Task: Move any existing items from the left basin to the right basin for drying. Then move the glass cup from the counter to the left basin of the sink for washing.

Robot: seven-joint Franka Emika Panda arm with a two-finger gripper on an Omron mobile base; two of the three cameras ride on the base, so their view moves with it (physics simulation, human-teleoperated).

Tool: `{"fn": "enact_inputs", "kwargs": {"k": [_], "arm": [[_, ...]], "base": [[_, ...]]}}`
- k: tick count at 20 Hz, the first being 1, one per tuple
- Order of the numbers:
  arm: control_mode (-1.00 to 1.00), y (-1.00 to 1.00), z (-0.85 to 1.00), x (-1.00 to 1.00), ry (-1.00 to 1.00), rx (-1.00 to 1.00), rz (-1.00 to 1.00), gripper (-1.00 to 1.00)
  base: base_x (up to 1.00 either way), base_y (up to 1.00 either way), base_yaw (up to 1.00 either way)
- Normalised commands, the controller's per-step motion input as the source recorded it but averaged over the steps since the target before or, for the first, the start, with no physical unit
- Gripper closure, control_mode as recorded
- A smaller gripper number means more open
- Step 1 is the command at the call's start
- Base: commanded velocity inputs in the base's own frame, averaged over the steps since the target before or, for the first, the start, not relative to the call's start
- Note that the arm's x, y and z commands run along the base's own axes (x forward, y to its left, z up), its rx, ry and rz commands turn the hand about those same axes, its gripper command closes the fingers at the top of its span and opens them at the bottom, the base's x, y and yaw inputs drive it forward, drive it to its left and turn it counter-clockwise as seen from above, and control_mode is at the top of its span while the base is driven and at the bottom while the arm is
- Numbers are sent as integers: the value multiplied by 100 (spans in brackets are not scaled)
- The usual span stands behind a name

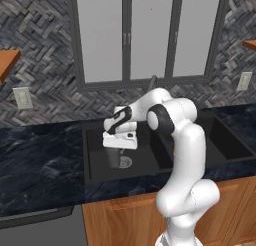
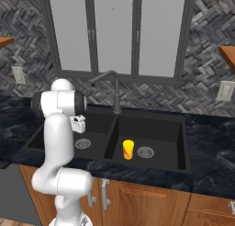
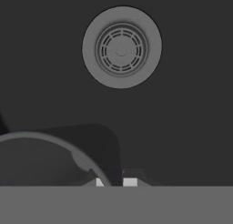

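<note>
Hand view, straight down at the drain [image 3: 121,47] of the left basin [image 3: 182,104]: pinched the glass cup [image 3: 41,139] by its rim with the clenched tool [image 3: 113,182], hung above that basin.

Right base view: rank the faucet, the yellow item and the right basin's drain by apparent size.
1. Faucet, clearly largest.
2. Yellow item.
3. Right basin drain, close to the item in size; it lies flat, so this ranking is unsure.

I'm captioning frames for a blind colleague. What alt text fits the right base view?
A white robot arm reaches over the left basin of a black double sink. A yellow item stands in the right basin beside its drain, below a dark faucet.
</note>
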Motion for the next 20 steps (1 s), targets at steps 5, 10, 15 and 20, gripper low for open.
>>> {"fn": "enact_inputs", "kwargs": {"k": [5,10,15,20], "arm": [[-100,0,-32,16,0,-4,-5,100],[-100,0,-28,15,0,-3,-5,100],[-100,0,-20,11,0,-1,-5,100],[-100,0,-18,10,0,0,-3,100]], "base": [[0,0,0],[0,0,0],[0,0,0],[0,0,0]]}}
